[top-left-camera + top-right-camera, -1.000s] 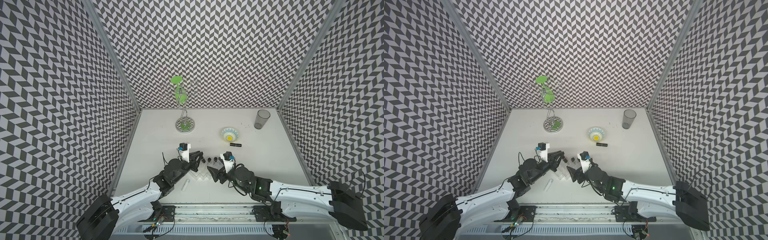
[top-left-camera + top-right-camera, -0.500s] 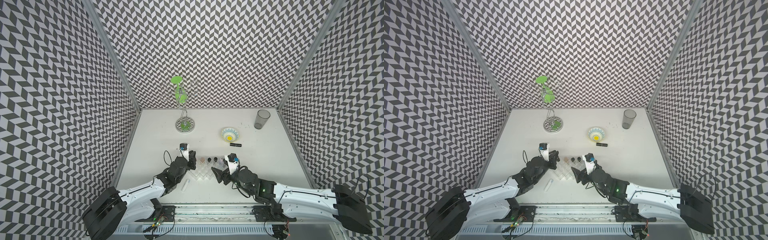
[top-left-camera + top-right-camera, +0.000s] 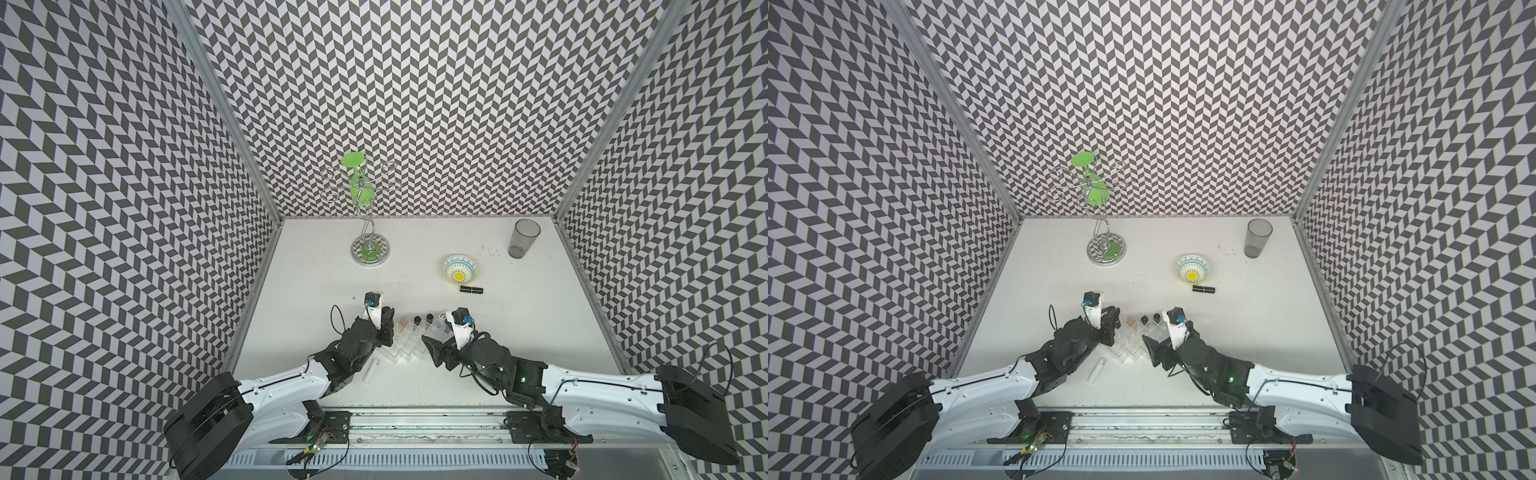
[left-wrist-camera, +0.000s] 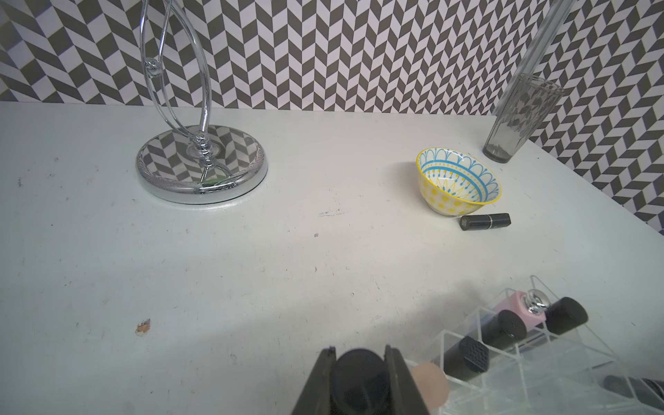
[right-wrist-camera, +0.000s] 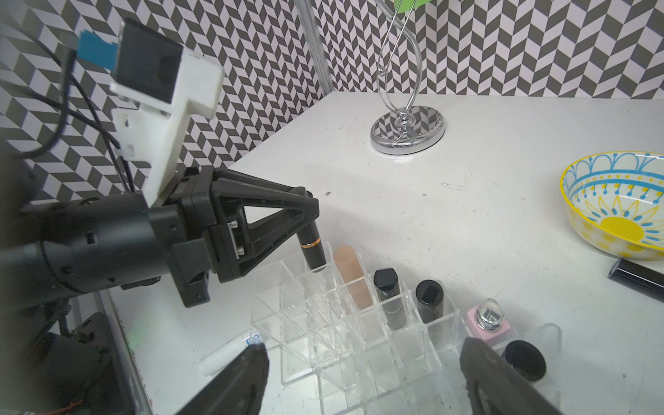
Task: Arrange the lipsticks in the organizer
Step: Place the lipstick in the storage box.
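Left jaws clenched a black lipstick (image 5: 312, 251) over the far row of the organizer (image 5: 359, 363); right jaws stood released nearby.

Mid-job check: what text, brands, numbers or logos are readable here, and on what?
Nothing reads clearly.
White tube: blue print, too blurred.
Pink lipstick, silver cap: angular emblem, no legible letters.
Loose black lipstick beside bowl: end marking too small.

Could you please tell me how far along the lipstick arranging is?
Five lipsticks stand in organizer cells. The left gripper holds a gold-banded black lipstick over an empty cell. Left: a white tube beside the organizer and a black lipstick by the bowl.
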